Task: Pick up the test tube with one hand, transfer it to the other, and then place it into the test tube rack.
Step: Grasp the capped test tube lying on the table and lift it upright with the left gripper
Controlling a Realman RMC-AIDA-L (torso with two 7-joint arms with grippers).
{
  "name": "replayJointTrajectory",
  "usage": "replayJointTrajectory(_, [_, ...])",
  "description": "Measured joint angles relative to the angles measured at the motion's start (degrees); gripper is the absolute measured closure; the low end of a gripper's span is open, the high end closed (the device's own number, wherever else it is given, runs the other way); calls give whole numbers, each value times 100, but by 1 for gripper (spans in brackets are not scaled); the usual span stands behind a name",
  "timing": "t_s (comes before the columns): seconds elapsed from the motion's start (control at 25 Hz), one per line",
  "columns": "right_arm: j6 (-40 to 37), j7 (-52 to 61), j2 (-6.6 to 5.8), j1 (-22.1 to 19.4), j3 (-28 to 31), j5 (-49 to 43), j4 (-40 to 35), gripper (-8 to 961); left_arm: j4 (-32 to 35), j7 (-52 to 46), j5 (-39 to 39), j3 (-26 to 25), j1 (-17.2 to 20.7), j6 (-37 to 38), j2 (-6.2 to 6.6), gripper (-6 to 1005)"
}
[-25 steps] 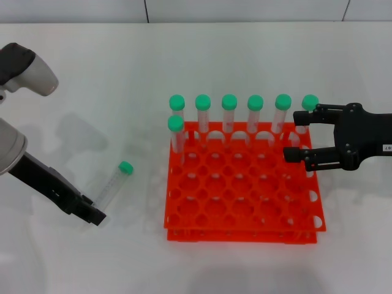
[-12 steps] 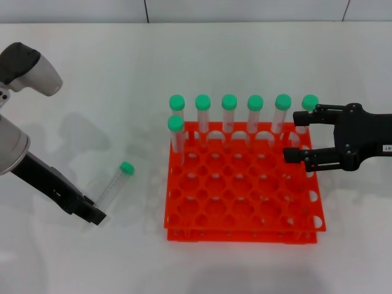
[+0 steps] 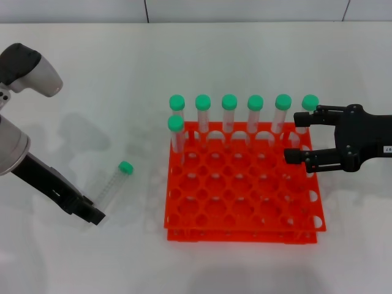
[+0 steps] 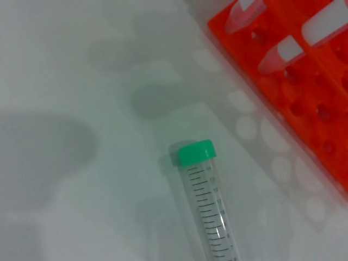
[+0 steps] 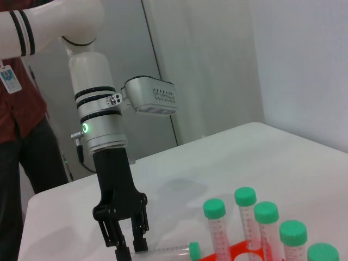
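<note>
The test tube (image 3: 113, 185), clear with a green cap (image 3: 125, 166), lies flat on the white table left of the test tube rack (image 3: 242, 217). My left gripper (image 3: 94, 215) is low at the tube's bottom end. In the right wrist view this left gripper (image 5: 126, 244) points down with its fingers apart, next to the lying test tube (image 5: 163, 252). The left wrist view shows the test tube (image 4: 211, 217) and a corner of the test tube rack (image 4: 312, 103). My right gripper (image 3: 297, 136) hovers open over the rack's right side, holding nothing.
Several green-capped tubes (image 3: 229, 102) stand in the orange rack's back row, and one more (image 3: 176, 124) stands in the second row at the left. A person in a red shirt (image 5: 22, 109) stands behind the table in the right wrist view.
The left arm's upper part has shifted slightly to the right. The lying tube and the right gripper have not moved.
</note>
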Motion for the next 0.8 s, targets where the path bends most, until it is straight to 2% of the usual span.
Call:
replayJointTrajectory(0.56, [-9,-44,0,-17,0,66,-3,128,-34,-49,55,19,5,-27,-13,605])
replayJointTrajectory(0.8, [7,-68,0,-21,0,67,-2,128,-232,-83,94,36,-78,-110,3,651])
